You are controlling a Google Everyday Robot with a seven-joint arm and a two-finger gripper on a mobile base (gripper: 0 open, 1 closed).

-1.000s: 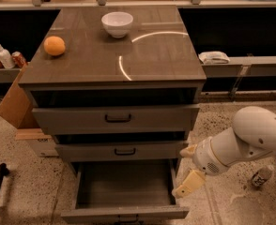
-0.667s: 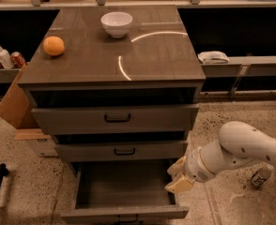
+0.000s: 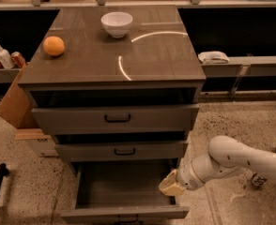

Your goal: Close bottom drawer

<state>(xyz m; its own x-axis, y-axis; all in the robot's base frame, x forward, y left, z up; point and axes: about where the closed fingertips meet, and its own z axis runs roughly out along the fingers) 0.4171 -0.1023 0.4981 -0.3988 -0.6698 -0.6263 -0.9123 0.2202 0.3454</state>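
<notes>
The bottom drawer (image 3: 124, 213) is pulled far out of the grey-brown cabinet; its deep plain box is open and its slim front panel with a small dark handle lies at the lower edge of the camera view. My gripper (image 3: 172, 186), on the end of the white arm coming in from the right, is at the drawer's right side wall, just behind the front panel. The middle drawer (image 3: 121, 151) and top drawer (image 3: 117, 118) above it are each pulled out a little.
On the cabinet top (image 3: 152, 60) stand a white bowl (image 3: 117, 23) and an orange (image 3: 54, 45). A cardboard box (image 3: 13, 104) leans at the cabinet's left. Bottles and cans (image 3: 2, 56) sit on a left shelf; a white cloth (image 3: 214, 56) lies on the right ledge.
The arm has moved left and down, bringing my gripper from the right of the cabinet to the bottom drawer's right side. The drawers have not moved.
</notes>
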